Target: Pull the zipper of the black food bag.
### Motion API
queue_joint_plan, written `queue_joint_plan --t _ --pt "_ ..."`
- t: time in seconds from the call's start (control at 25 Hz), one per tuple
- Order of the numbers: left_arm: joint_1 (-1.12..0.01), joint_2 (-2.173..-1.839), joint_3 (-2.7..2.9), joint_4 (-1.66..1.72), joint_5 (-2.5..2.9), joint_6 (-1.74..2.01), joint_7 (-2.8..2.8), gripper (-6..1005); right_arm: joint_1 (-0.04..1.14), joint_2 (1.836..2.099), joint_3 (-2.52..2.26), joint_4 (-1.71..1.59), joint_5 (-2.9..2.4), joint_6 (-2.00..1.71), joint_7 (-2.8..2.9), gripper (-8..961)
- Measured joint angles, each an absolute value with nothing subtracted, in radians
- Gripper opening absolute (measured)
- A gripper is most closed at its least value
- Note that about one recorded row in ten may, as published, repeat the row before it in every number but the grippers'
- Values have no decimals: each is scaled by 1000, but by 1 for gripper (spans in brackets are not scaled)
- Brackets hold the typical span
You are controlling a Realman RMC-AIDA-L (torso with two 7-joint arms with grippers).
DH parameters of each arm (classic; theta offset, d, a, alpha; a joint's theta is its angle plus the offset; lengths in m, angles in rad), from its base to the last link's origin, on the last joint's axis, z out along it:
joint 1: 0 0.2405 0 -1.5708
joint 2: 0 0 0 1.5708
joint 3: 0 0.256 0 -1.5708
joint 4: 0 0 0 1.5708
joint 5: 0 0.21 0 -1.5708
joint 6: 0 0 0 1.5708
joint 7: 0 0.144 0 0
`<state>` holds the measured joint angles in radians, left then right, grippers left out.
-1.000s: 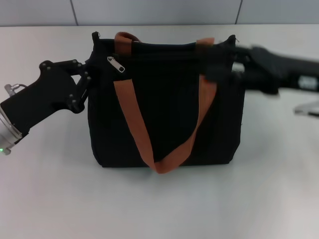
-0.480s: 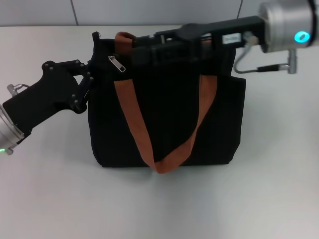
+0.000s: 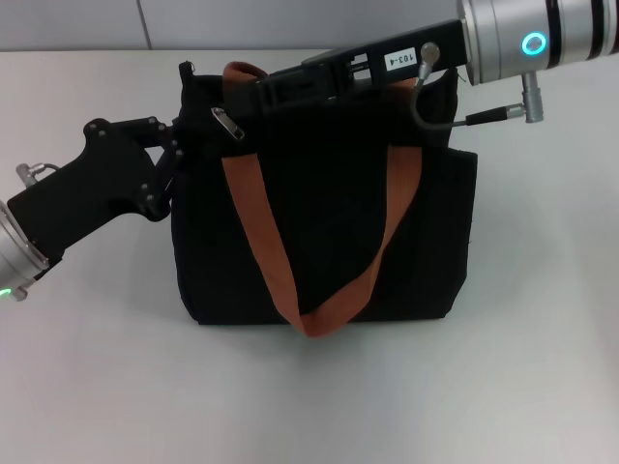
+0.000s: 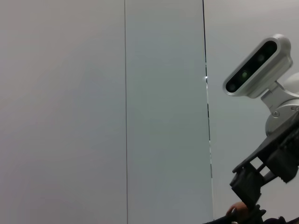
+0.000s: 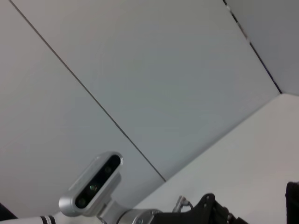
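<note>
A: What colours mark the bag (image 3: 329, 232)?
B: Plain black fabric, no pattern. Its two straps (image 3: 261, 242) are orange-brown, and the zipper (image 3: 228, 125) tab is silver.

A: And the arms?
B: The left gripper (image 3: 166, 159) is matte black, its wrist silver with a green light. The right gripper (image 3: 253, 100) is black too, with a white label in black print; its wrist is silver, ringed by a cyan light.

A: The background?
B: A white table (image 3: 542, 367); a pale grey wall (image 4: 93, 112) with thin dark seams.

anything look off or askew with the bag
Nothing stands out. The black food bag stands upright on the table, the left claw at its upper corner, the right claw beside the zipper.
</note>
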<state>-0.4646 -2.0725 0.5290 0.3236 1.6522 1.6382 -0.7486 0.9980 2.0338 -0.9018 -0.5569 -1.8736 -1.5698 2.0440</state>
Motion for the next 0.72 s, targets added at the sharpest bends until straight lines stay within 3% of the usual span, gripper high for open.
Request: queue_joint_plan --t 0.16,0.72 --pt "-471 -2072 526 316 1652 1633 -749 28 1029 2033 -912 -563 -1930 -1557 2101 378" --pt "-474 -2071 526 313 1652 1634 -749 35 1066 2043 -971 -563 -1964 -1502 2156 378"
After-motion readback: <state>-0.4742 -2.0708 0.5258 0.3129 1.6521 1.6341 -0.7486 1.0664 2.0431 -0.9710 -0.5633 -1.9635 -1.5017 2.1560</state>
